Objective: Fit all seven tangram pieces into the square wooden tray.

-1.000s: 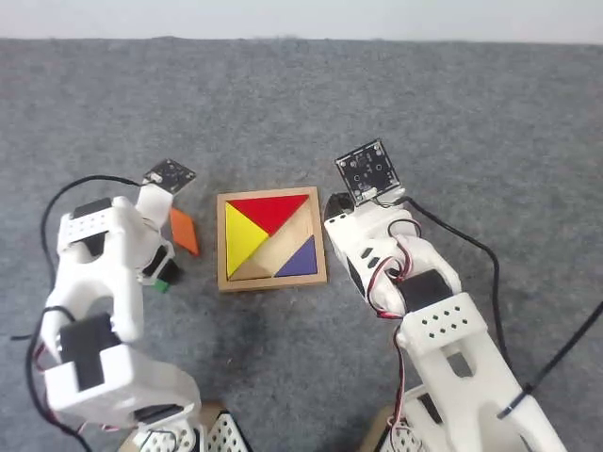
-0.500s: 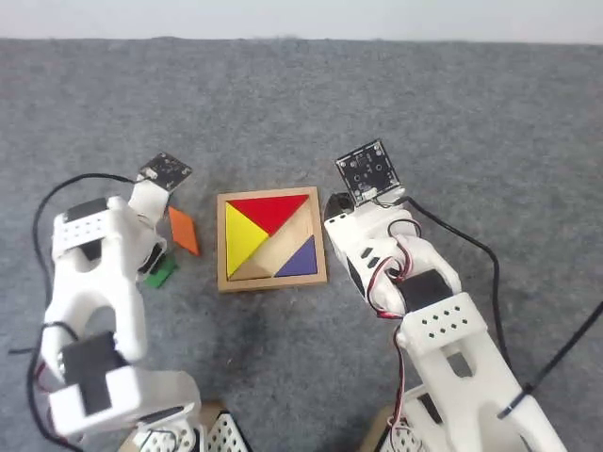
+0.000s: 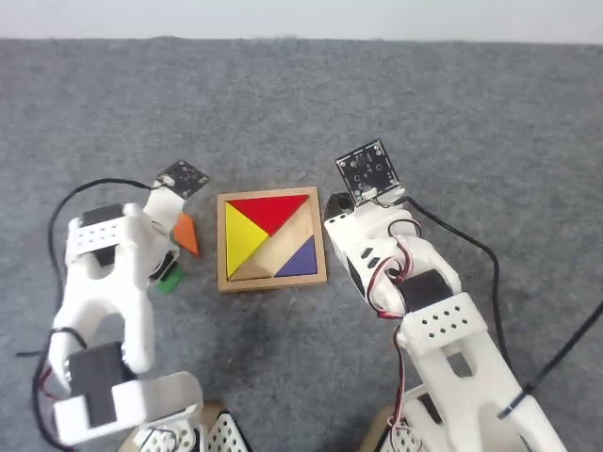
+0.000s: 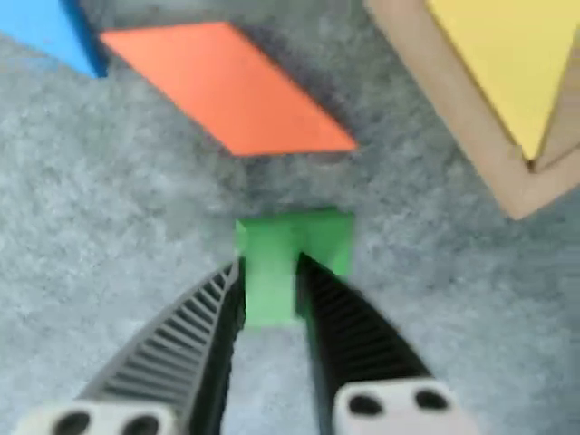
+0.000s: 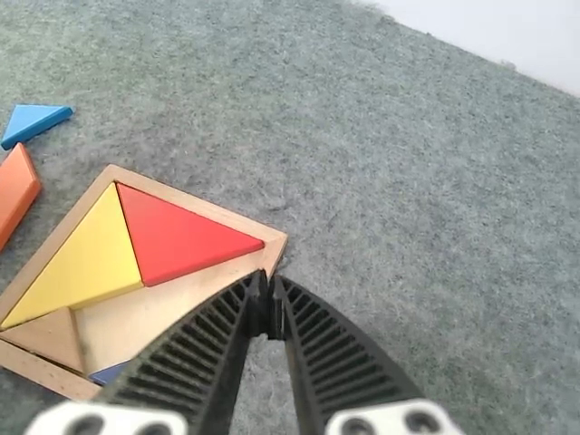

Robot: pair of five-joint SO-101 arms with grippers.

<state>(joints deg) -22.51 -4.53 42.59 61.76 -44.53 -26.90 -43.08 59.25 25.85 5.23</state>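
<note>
The square wooden tray point(image 3: 224, 279) holds a red triangle point(image 3: 268, 212), a yellow triangle point(image 3: 242, 237), a purple triangle point(image 3: 301, 259) and a small plain wood triangle point(image 3: 252, 268). Left of it on the carpet lie an orange parallelogram point(image 3: 187, 235) and a green square point(image 3: 171, 280). My left gripper point(image 4: 269, 267) is partly open over the green square point(image 4: 292, 246), just short of the orange parallelogram point(image 4: 227, 86). A blue triangle point(image 4: 50, 32) lies beyond. My right gripper point(image 5: 269, 304) is shut and empty, over the tray's point(image 5: 272, 245) right edge near the red triangle point(image 5: 177, 240).
Grey carpet point(image 3: 424, 104) covers the table, with open room behind and to the right of the tray. The blue triangle point(image 5: 34, 120) and orange parallelogram point(image 5: 14, 195) lie off the tray's far side in the right wrist view. Arm cables point(image 3: 471, 245) trail beside the right arm.
The left arm has swung slightly toward the tray, and the green square has shifted with it. The right arm has not moved.
</note>
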